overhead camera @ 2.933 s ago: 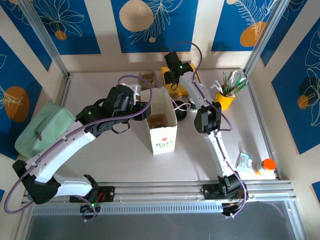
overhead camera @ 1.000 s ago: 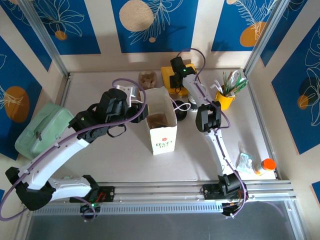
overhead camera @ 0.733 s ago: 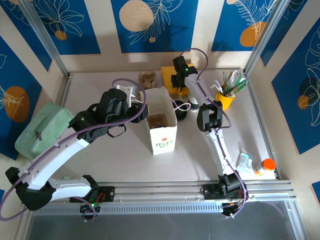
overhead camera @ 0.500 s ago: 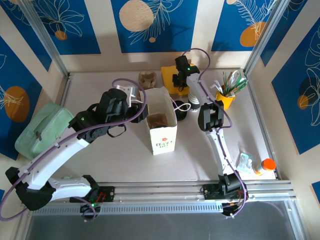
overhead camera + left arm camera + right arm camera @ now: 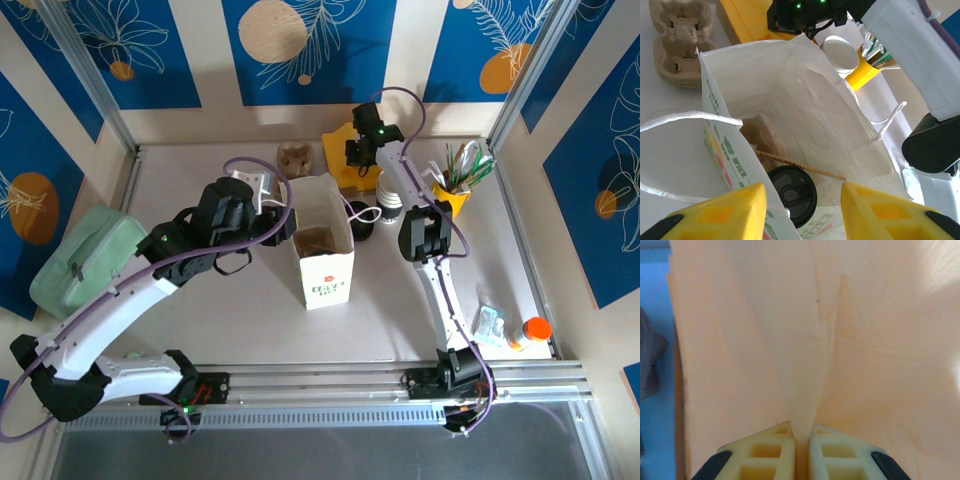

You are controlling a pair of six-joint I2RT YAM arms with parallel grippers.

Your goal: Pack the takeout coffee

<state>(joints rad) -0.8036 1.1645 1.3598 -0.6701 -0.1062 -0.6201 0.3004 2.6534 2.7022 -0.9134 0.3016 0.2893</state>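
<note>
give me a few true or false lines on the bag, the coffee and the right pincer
1. The coffee cup with the black lid sits inside the bag. True.
2. The right pincer is wide open over the table. False: it is shut on a thin paper sheet.
3. A wooden stick lies inside the bag above the cup. True.
4. The bag lies flat on its side. False: it stands upright with its mouth open.
5. The stack of white cups stands left of the bag. False: in the top view it stands to the bag's right, by the right arm.
</note>
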